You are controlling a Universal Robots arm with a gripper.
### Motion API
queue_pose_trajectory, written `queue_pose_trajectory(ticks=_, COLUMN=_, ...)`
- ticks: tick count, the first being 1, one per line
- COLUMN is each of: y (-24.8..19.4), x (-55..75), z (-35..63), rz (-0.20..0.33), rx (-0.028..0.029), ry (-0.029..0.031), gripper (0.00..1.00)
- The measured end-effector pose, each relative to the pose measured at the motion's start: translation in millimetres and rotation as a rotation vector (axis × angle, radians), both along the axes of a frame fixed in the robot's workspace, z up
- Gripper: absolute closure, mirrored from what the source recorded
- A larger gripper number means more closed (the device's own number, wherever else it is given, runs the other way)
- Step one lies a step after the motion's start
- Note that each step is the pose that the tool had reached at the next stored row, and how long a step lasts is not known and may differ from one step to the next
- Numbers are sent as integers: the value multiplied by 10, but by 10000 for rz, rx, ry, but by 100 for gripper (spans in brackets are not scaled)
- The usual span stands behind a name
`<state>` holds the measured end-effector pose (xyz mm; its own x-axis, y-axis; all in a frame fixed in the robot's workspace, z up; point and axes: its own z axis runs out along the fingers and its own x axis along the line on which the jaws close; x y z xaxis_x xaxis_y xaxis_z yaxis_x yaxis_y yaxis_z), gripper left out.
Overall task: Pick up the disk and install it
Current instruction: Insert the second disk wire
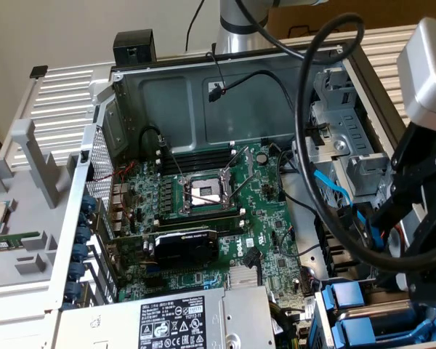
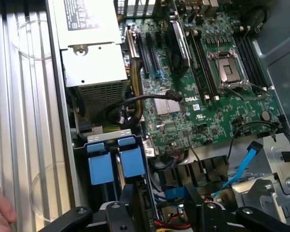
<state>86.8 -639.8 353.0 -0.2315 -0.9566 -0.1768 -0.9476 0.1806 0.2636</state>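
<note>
Open computer case, contents listed across the exterior view from its left.

- Ribbed grey table [image 1: 51, 102] beneath the case, carrying a grey plastic bracket [image 1: 29, 167] on the exterior view's left.
- Power-supply box [image 1: 174, 320], silver, with a black-and-white warning label, at the near edge.
- Green motherboard [image 1: 203, 218] with an empty CPU socket [image 1: 203, 193] (retention frame raised) and a black expansion card [image 1: 185, 247] just in front of it.
- Blue SATA cable [image 1: 334, 190] beside the metal drive cage [image 1: 349, 145].
- Disk [image 1: 352, 316]: blue-framed, standing in the drive bay at the case's near corner on the exterior view's right, just beside a second blue tray [image 2: 101, 166].
- Gripper [image 1: 414, 240]: black, jaws released and wide apart, holding nothing, hovering above the bay.
- Fingertips of a person's hand [image 2: 0, 205] rest on the table.
</note>
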Motion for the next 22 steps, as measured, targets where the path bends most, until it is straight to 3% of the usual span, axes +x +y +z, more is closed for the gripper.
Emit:
queue_pose_trajectory(ticks=5, y=2, x=0, z=-4, rz=1, rx=33, ry=1, gripper=46)
queue_pose_trajectory(ticks=13, y=10, x=0, z=-7, rz=0, rx=31, ry=0, gripper=46)
queue_pose_trajectory(ticks=16, y=10, x=-1, z=-8, rz=0, rx=31, ry=2, gripper=48)
queue_pose_trajectory(ticks=17, y=11, x=0, z=-8, rz=0, rx=30, ry=4, gripper=55)
queue_pose_trajectory(ticks=22, y=13, x=-1, z=-23, rz=0, rx=49, ry=5, gripper=55)
